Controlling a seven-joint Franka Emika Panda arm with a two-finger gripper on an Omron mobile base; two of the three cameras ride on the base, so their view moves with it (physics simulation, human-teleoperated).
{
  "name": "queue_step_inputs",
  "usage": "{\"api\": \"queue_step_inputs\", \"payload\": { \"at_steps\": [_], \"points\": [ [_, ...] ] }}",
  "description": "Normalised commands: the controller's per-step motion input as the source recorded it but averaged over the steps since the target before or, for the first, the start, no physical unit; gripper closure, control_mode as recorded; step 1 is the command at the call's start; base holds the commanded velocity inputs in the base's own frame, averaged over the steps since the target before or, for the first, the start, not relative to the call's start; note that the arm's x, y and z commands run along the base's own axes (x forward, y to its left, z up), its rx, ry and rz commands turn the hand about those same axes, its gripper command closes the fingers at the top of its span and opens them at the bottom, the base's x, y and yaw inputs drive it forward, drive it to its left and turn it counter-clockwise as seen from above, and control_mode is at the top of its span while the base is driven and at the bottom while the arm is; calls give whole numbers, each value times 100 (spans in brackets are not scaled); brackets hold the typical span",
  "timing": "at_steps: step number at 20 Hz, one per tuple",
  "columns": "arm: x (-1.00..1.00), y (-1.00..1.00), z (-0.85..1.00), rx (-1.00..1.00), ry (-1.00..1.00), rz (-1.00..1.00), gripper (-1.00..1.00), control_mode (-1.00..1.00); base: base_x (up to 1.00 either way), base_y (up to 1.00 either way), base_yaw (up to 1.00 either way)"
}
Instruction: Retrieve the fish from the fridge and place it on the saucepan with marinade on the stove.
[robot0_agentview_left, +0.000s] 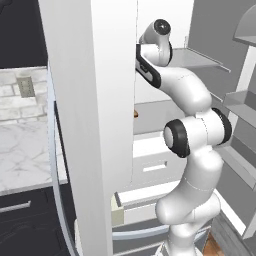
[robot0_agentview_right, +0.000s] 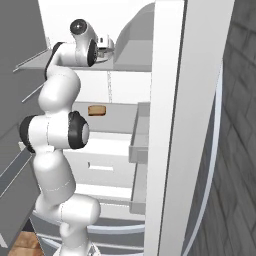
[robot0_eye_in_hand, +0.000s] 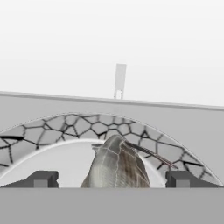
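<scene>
My arm reaches up into the open fridge (robot0_agentview_left: 90, 125), onto its upper shelf (robot0_agentview_right: 125, 65). The fish (robot0_eye_in_hand: 116, 164), pale silvery-grey with brown shading, lies in a white dish with a grey crackle-patterned rim (robot0_eye_in_hand: 78, 127). My gripper (robot0_eye_in_hand: 111, 178) is open and straddles the fish, one dark fingertip (robot0_eye_in_hand: 41, 179) on each side, with a gap between each tip and the fish. In the right base view the hand (robot0_agentview_right: 102, 44) sits over the upper shelf.
The open fridge doors (robot0_agentview_right: 185, 125) flank the arm closely on both sides. A small brown item (robot0_agentview_right: 96, 110) lies on the shelf below, above white drawers (robot0_agentview_right: 100, 165). Door bins (robot0_agentview_left: 240, 100) stick out at right. A marble counter (robot0_agentview_left: 25, 150) lies left.
</scene>
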Motion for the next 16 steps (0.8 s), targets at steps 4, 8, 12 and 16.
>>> {"api": "queue_step_inputs", "payload": {
  "at_steps": [4, 8, 12, 16],
  "points": [
    [2, 0, -3, 0, 0, 0, 100, -100, 0, 0, 0],
    [0, 0, 0, 0, 0, 0, 100, -100, 0, 0, 0],
    [-1, 0, 0, 0, -5, 0, 100, -100, 0, 0, 0],
    [-22, 0, 12, 6, -27, 0, 100, -100, 0, 0, 0]
  ]
}}
